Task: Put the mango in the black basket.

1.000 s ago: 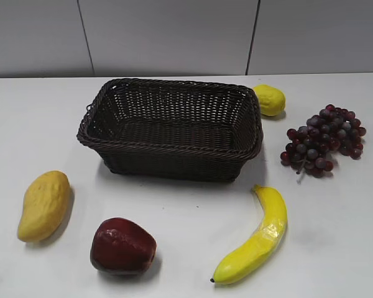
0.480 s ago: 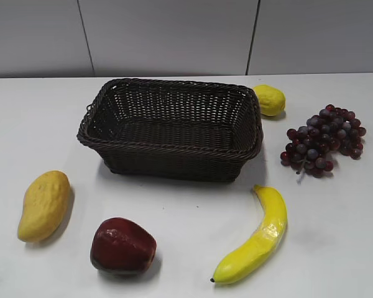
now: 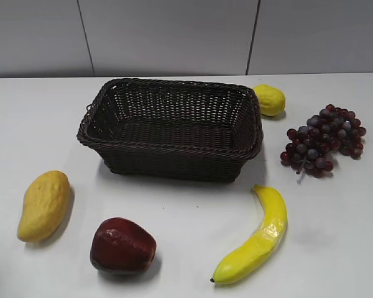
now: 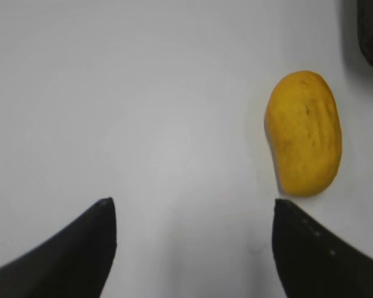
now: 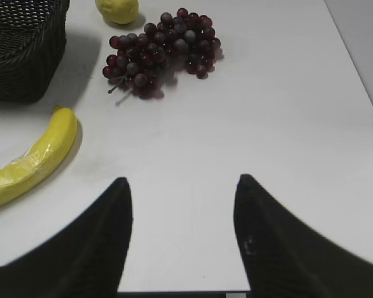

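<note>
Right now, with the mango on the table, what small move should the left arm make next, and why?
Probably shift the left gripper right and forward until the mango lies between its fingers. The jaws are open and empty, and the mango sits ahead of the right-hand finger, off center, outside the black basket.

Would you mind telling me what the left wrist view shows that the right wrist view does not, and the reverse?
Only the left wrist view shows the mango, lying on the table ahead of the open left gripper. Only the right wrist view shows the banana, grapes, lemon and the open right gripper. Both catch a dark edge of the black basket and the white table.
</note>
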Robot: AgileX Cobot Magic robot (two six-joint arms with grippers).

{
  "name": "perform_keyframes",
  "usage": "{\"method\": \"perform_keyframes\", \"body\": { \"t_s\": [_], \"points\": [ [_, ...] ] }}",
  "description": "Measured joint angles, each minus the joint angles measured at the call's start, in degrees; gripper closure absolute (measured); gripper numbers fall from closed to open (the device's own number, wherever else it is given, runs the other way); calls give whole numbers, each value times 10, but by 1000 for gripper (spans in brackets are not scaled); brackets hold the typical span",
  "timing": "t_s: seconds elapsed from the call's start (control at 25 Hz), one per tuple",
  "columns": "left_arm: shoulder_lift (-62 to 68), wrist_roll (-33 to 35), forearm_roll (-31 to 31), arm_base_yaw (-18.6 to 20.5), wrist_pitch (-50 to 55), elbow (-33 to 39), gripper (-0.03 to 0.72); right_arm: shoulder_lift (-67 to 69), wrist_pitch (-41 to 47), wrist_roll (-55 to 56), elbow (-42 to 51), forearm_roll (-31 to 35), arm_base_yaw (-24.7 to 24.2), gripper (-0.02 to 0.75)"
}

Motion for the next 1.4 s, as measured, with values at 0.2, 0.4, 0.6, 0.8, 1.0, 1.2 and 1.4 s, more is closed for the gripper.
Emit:
{"method": "perform_keyframes", "body": {
  "t_s": [0.2, 0.4, 0.6, 0.8, 1.0, 1.2, 1.4],
  "points": [
    [122, 28, -28, -6, -38, -26, 95, 0, 0, 0, 0, 0, 0, 330],
    [225, 35, -34, -62, -90, -45, 95, 0, 0, 0, 0, 0, 0, 330],
    [328, 35, -39, -130, -174, -46, 95, 0, 0, 0, 0, 0, 0, 330],
    [427, 35, -65, -140, -237, -48, 79, 0, 0, 0, 0, 0, 0, 330],
    [498, 35, -82, -140, -264, -48, 64, 0, 0, 0, 0, 0, 0, 330],
    [537, 35, -88, -140, -278, -49, 64, 0, 0, 0, 0, 0, 0, 330],
    [538, 35, -89, -140, -282, -50, 103, 0, 0, 0, 0, 0, 0, 330]
  ]
}}
